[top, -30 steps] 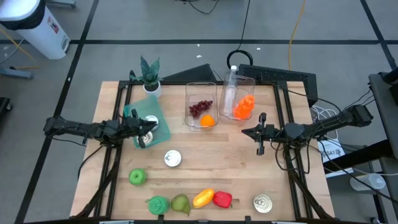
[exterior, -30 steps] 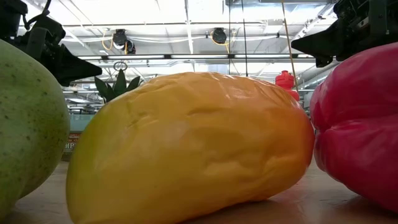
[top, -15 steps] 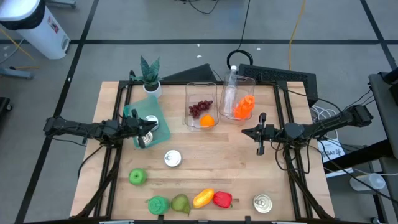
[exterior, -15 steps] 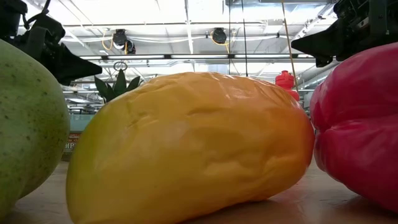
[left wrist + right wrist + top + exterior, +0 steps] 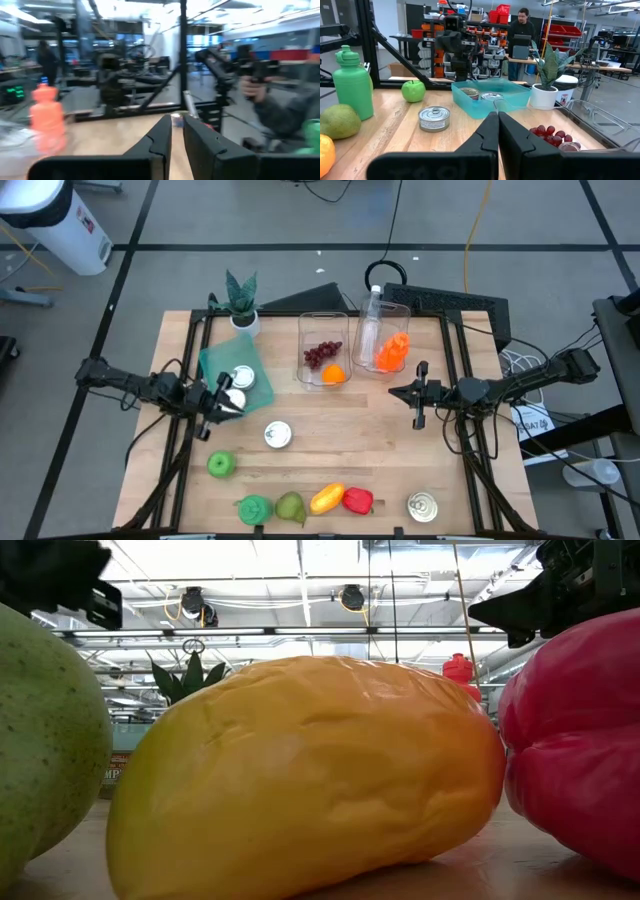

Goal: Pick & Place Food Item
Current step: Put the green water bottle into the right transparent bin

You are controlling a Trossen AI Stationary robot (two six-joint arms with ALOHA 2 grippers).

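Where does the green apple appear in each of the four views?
High view: green apple, left front of the table.
Low view: not in it.
Left wrist view: not in it.
Right wrist view, beside the teal tray.
Shared landmark: teal tray.

Open wood mid-frame in the high view, broken only by a tin. Blocked above by two clear bins, below by a fruit row.
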